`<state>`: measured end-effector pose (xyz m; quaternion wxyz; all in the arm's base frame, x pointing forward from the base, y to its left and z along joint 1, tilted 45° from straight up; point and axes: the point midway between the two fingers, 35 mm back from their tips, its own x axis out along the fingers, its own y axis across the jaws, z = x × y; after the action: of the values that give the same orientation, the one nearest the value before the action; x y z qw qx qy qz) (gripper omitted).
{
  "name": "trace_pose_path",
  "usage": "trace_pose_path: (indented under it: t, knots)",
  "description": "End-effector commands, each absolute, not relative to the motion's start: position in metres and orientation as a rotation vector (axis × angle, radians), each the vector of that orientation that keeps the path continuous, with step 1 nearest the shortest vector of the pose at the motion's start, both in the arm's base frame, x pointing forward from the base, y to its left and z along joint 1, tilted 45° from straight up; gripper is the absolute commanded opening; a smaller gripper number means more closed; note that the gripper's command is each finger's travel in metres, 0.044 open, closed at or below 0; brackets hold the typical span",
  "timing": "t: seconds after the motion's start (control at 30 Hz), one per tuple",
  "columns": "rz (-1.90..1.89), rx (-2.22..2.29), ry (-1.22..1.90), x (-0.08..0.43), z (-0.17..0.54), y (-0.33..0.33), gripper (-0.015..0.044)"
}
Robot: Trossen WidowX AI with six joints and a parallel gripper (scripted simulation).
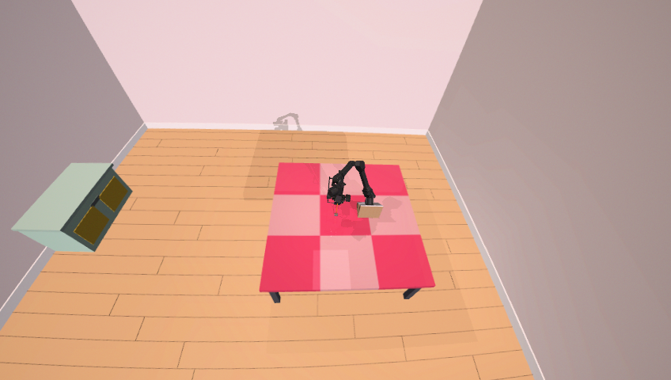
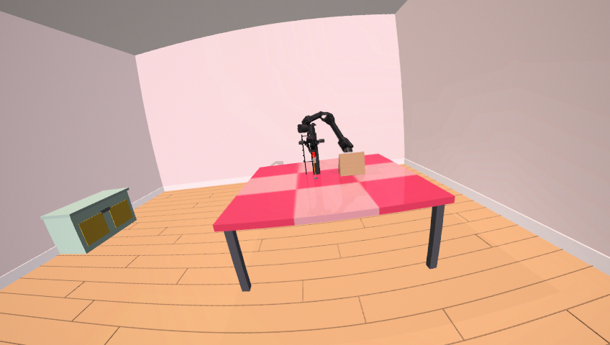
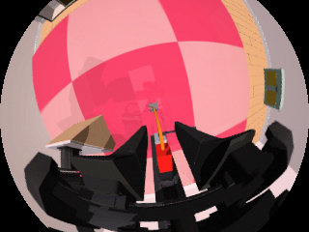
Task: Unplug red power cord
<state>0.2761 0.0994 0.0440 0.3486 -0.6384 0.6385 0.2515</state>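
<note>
1. While the claw (image 3: pixel 161 130) hung over the upright power strip (image 2: pixel 316 165), partly spread around the red plug (image 3: pixel 165 160) without pinching it, the plug looked still seated. Grasp, pull and release all remained.
2. Room: pale walls, plank floor, green cabinet (image 2: pixel 87 218).
3. Checkered red tabletop (image 2: pixel 406 192) carried a tan box (image 2: pixel 352 164).

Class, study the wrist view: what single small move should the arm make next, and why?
Probably close the gripper on the red plug. The fingers stand on either side of the plug with gaps showing, so nothing is gripped yet. The plug must be held before it can be pulled from the power strip.
</note>
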Motion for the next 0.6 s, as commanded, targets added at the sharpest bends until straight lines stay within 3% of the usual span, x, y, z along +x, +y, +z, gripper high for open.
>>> trace_pose_path:
  t: [0.0,0.57]
  knots:
    - [0.638,-1.711,1.72,0.2755,0.057,0.0715,0.016]
    - [0.639,-1.711,1.72,0.2751,0.0655,0.0628,0.016]
